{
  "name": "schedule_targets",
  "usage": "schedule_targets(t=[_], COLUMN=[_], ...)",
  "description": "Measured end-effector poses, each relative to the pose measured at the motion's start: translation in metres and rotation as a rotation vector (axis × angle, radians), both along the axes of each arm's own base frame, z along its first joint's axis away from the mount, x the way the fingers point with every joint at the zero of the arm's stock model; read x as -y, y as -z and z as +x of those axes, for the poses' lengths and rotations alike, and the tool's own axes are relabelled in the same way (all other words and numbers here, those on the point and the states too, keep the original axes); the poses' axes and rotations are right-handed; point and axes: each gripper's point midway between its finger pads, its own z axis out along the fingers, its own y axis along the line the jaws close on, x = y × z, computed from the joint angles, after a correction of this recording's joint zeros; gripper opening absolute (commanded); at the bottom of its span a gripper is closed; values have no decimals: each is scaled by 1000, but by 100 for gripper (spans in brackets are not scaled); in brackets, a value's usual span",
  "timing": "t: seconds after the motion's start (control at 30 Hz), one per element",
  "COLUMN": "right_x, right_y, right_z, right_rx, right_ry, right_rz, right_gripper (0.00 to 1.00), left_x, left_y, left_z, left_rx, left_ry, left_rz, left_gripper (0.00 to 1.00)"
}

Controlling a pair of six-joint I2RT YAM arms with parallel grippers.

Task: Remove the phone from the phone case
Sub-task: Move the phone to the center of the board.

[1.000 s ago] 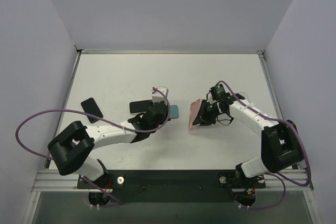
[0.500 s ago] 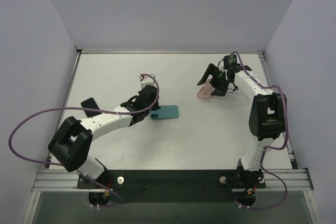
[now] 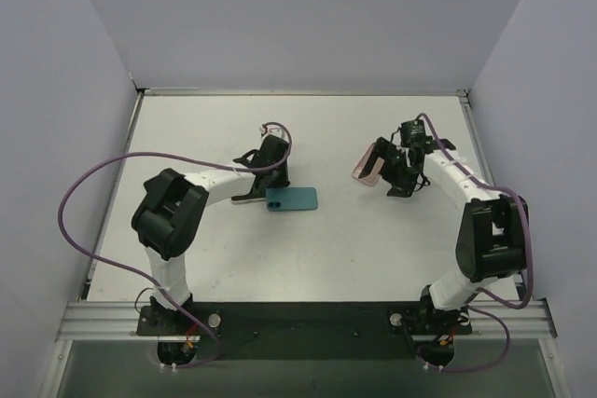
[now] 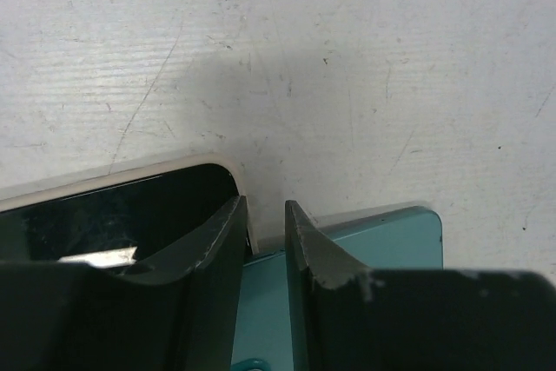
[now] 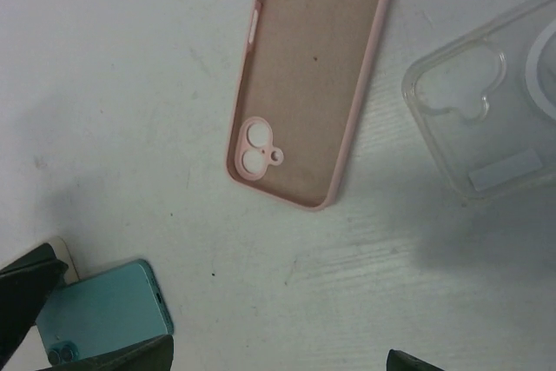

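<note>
The teal phone (image 3: 293,199) lies flat and bare on the table, back up; it also shows in the left wrist view (image 4: 373,245) and the right wrist view (image 5: 104,310). The pink phone case (image 3: 367,163) lies empty, inside up, apart from it (image 5: 313,67). My left gripper (image 3: 276,184) hovers over the phone's camera end, its jaws a narrow gap apart (image 4: 265,215) with nothing between them. My right gripper (image 3: 392,171) stands wide open beside the pink case, fingertips at the bottom of its own view (image 5: 269,358), holding nothing.
A second phone with a cream edge and black screen (image 4: 130,206) lies touching the teal one on the left (image 3: 246,197). A clear case (image 5: 486,119) lies right of the pink case. White walls border the table.
A second ago the left gripper held the phone and the right held the pink case near the table's middle. Both now lie on the table, both grippers have opened, and the right arm moved back.
</note>
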Motion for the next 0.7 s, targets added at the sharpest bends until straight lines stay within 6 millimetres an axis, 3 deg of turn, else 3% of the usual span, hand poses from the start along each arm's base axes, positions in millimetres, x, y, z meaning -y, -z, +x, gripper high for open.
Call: schedule_targets(t=[0.23, 0.37, 0.47, 0.57, 0.7], right_x=[2, 3, 2, -3, -23], right_y=[16, 14, 8, 3, -13], right_z=[-43, -49, -48, -48, -44], right_rx=[-48, -44, -23, -11, 30], right_ry=[-15, -16, -19, -37, -110], right_rz=[-7, -5, 4, 1, -8], right_gripper=[98, 98, 97, 97, 97], left_x=[7, 13, 27, 46, 48], left_y=[2, 2, 0, 9, 7], left_z=[-3, -19, -43, -86, -125], left_rx=[-9, -1, -12, -82, -155], left_ry=[17, 28, 67, 154, 223], left_rz=[-11, -30, -55, -58, -47], left_gripper=[33, 32, 32, 32, 32])
